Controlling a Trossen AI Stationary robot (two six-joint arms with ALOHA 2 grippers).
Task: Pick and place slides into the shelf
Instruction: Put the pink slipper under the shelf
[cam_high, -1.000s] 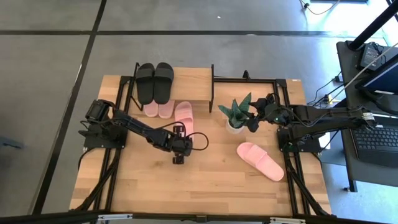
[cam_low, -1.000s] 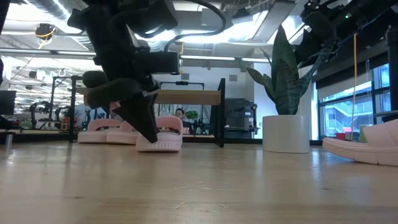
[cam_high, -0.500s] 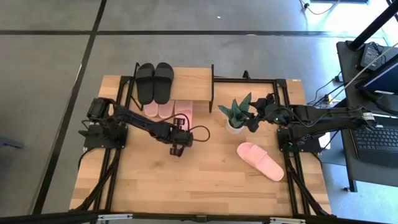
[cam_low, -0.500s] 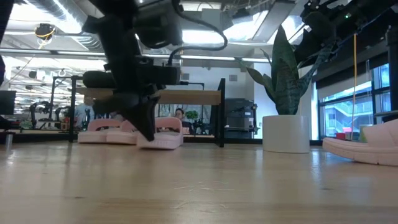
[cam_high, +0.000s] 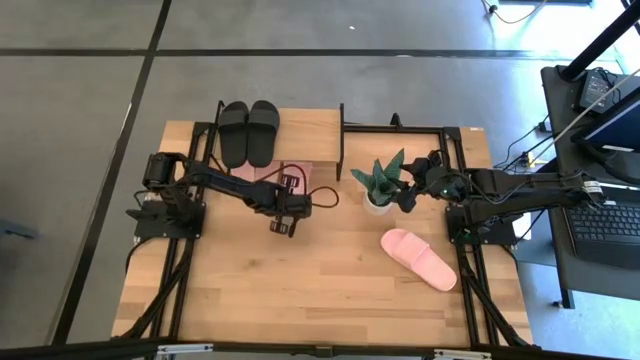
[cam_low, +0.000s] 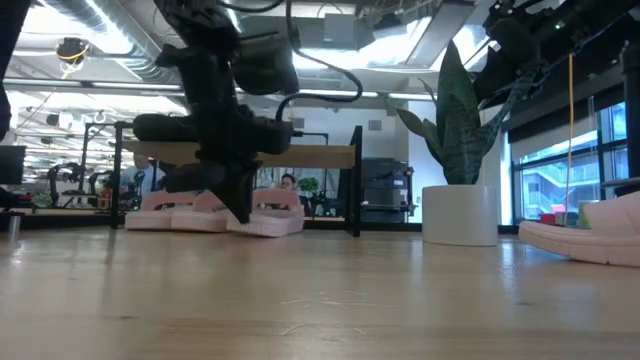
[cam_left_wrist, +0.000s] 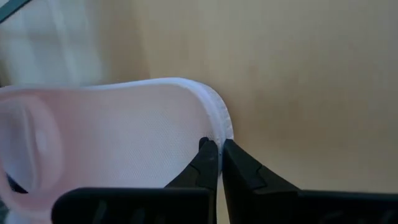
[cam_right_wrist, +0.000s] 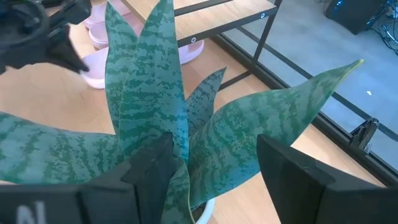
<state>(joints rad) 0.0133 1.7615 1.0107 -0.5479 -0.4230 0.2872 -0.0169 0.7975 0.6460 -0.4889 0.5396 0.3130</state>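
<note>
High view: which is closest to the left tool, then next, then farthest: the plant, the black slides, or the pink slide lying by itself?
From the left tool:
1. Black slides, on the shelf top behind it.
2. Plant, mid-table toward the right arm.
3. Lone pink slide, on the table's right side.

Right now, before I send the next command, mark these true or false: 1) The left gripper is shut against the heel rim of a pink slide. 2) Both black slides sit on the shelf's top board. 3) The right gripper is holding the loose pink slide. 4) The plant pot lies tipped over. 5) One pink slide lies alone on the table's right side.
1) True: the left gripper is shut at the rim of the pink slide.
2) True: the black slides rest on the shelf.
3) False: the right gripper is open beside the plant, holding nothing.
4) False: the plant stands upright.
5) True: the loose pink slide lies alone.
</note>
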